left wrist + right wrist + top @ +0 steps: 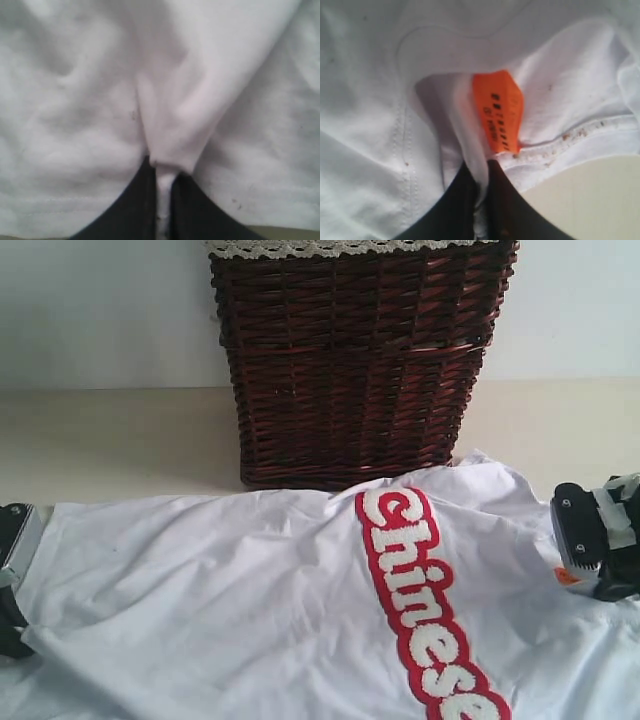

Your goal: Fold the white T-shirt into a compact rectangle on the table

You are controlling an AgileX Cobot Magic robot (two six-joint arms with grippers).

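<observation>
The white T-shirt (250, 600) lies spread and rumpled across the near part of the counter (120, 440), front side up. It reaches from one side of the exterior view to the other. Its fuzzy white lettering (420, 600), edged in red, runs slantwise across the cloth toward the near right.

My left fingers (150, 182) are clenched on the shirt at its left end. A narrow pleat of white fabric is pinched between the two dark tips and rises away from them as a soft ridge.

My right fingers (467, 187) are clenched as well, on the cloth at the neck opening (the collar seam there carries small brownish specks). A strip of fabric is squeezed between the tips, and the orange tag (499, 110) sits just beyond them, touching the seam. Next to the collar, a bare patch of counter shows in the right wrist view.

Behind the shirt stands a dark brown wicker basket (360, 360), upright. Its base is right at the shirt's far edge, though I cannot tell whether the two touch. A band of pale lace (340, 248) runs along the basket's rim.
</observation>
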